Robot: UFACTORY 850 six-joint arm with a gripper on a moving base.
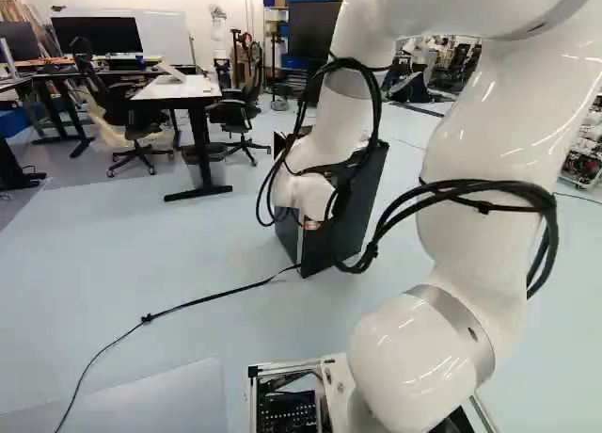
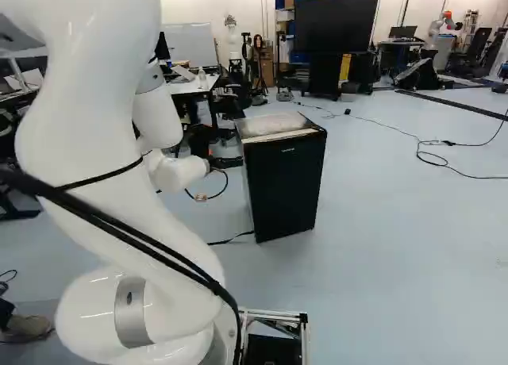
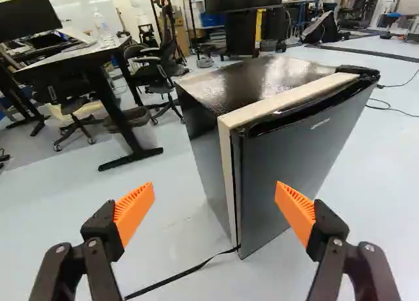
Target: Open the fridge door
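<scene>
The gripper (image 2: 225,163) is beside the black fridge (image 2: 284,186) at the fridge's left side in the right base view; the arm partly covers the fridge (image 1: 362,207) in the left base view. Seen from the wrist, the gripper (image 3: 215,212) stands open, its orange pads wide apart with nothing held. Ahead of it rises the fridge's near upright edge, and the dark door (image 3: 301,163) spreads beyond one finger. The door looks closed against the cream-coloured frame (image 3: 226,144). A glossy black strip (image 3: 308,108) runs along the door's top.
A black cable (image 1: 202,303) lies on the floor beside the fridge. Behind stand a white-topped desk (image 1: 188,88), office chairs (image 1: 235,113) and a large screen (image 2: 336,21) on a stand. More cable (image 2: 444,163) lies on the floor farther off.
</scene>
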